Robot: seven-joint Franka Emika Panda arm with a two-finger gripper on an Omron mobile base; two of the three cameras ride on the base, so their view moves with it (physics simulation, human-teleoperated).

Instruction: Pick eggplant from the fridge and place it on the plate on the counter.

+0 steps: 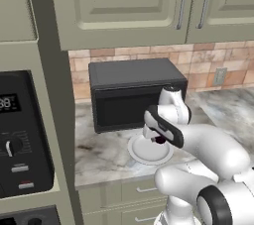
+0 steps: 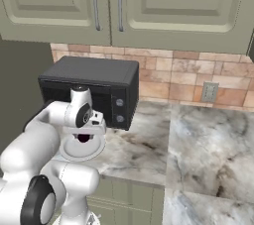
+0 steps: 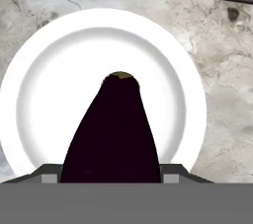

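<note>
My gripper [image 1: 158, 139] hangs just above the white plate [image 1: 141, 155] on the marbled counter [image 1: 99, 157], in front of the black microwave. It is shut on the dark purple eggplant [image 1: 159, 140]. In the hand view the eggplant [image 3: 116, 134] points away from the gripper [image 3: 111, 177], its tip over the middle of the plate [image 3: 54, 60]. From the right base view the eggplant [image 2: 83, 138] shows as a dark spot under the gripper [image 2: 83, 134], a little above the plate [image 2: 79, 153]. The fridge is out of view.
The black microwave [image 1: 134, 90] stands right behind the plate against the brick backsplash. A black built-in oven panel [image 1: 17, 135] is set in the tall cabinet at the left. Upper cabinets [image 2: 124, 6] hang overhead. The counter [image 2: 208, 149] stretches to the right.
</note>
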